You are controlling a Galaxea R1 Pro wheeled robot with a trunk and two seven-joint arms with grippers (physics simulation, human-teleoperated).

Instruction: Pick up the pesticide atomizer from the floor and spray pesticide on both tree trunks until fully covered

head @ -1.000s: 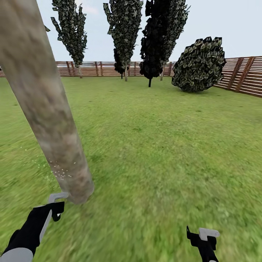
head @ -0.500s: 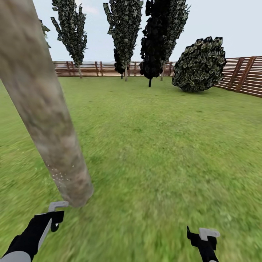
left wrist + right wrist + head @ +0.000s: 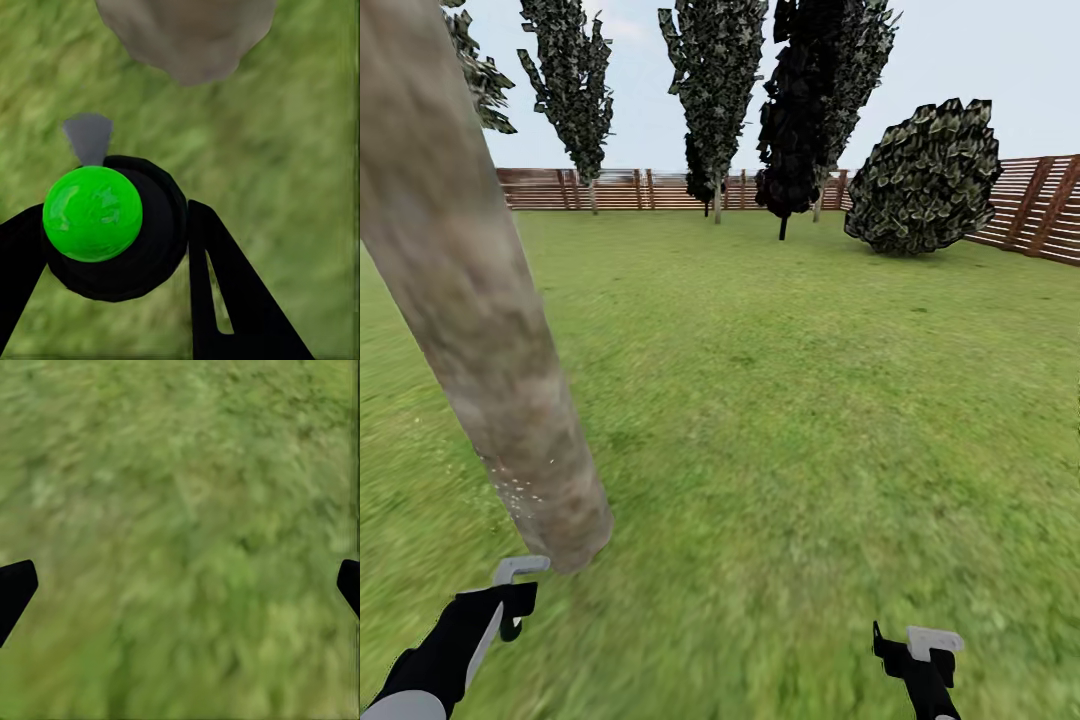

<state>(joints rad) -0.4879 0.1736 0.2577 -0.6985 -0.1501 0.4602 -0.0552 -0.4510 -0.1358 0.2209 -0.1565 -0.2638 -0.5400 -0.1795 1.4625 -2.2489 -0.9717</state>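
Note:
A thick pale mottled tree trunk (image 3: 490, 330) leans across the left of the head view, with small white specks near its base on the grass floor (image 3: 780, 420). Just in front of that base is my left gripper (image 3: 515, 588). In the left wrist view, this left gripper (image 3: 112, 251) is shut on the pesticide atomizer (image 3: 124, 255), a round black bottle with a bright green top and a grey nozzle (image 3: 88, 139) aimed toward the trunk's foot (image 3: 187, 37). My right gripper (image 3: 920, 648) hangs low on the right over bare grass. Its fingertips (image 3: 15, 589) stand wide apart, so it is open.
Lawn stretches ahead to a brown slatted fence (image 3: 1030, 200). Along it stand tall dark green trees (image 3: 715, 90), a black-leaved tree (image 3: 795, 120) and a round bush (image 3: 925, 180). Foliage (image 3: 480, 70) shows at the upper left beside the near trunk.
The view has panned slightly, shifting the background right. My left gripper sits lower in the picture, a little farther from the trunk's base. Fewer white specks float left of the trunk.

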